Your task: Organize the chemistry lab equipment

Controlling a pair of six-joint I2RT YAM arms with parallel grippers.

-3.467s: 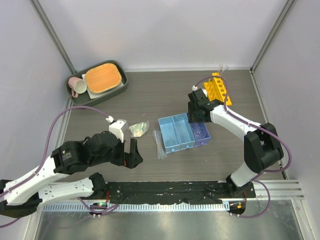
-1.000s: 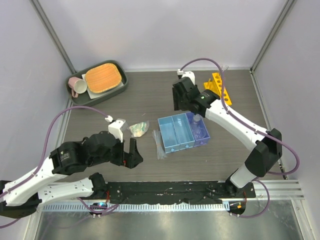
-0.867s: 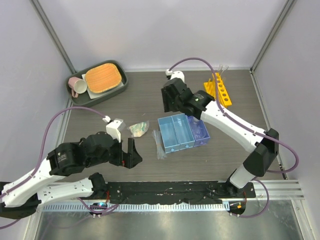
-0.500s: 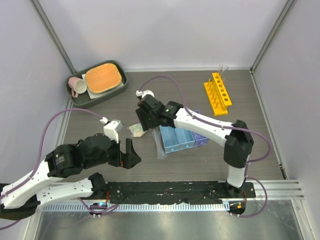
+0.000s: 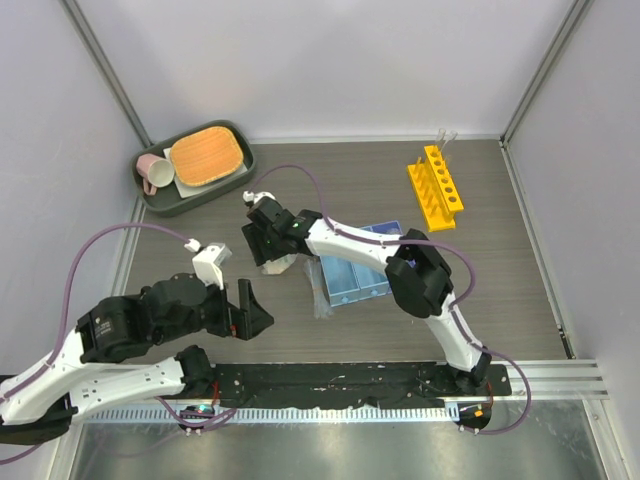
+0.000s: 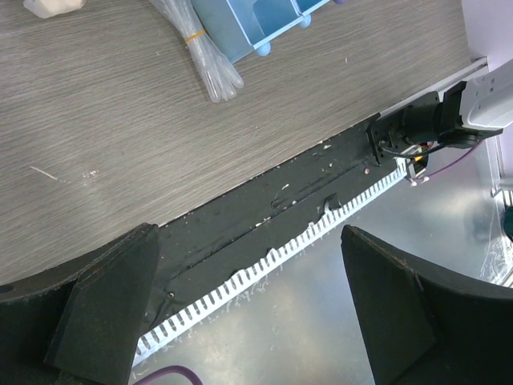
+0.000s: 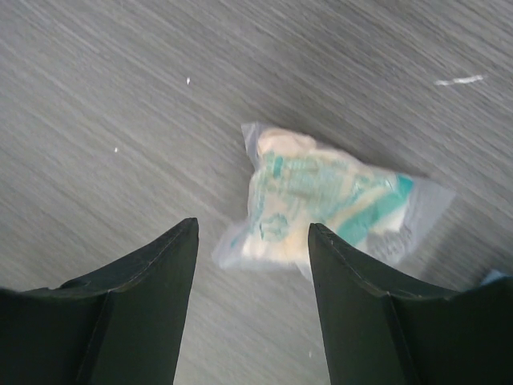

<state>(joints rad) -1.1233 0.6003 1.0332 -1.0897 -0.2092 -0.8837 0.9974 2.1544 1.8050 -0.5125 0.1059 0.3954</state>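
The yellow-orange test tube rack [image 5: 435, 187] stands at the back right with thin clear tubes [image 5: 444, 136] at its far end. The blue three-compartment tray [image 5: 352, 272] sits mid-table, partly hidden by my right arm. The clear pipette bundle [image 5: 318, 290] lies along its left side and shows in the left wrist view [image 6: 204, 52]. My right gripper [image 5: 268, 250] is open and empty, just above a small clear packet with green print [image 7: 321, 204]. My left gripper [image 5: 250, 312] is open and empty near the front edge. No beakers show.
A grey tray [image 5: 150, 190] with an orange pad [image 5: 207, 154] and a pink mug [image 5: 152, 172] sits at the back left. The black base rail [image 6: 264, 200] and toothed strip run under my left gripper. Grey walls close in the table.
My right arm has swung left from beside the rack, across the blue tray, to above the packet. My left arm has drawn back slightly to the left.
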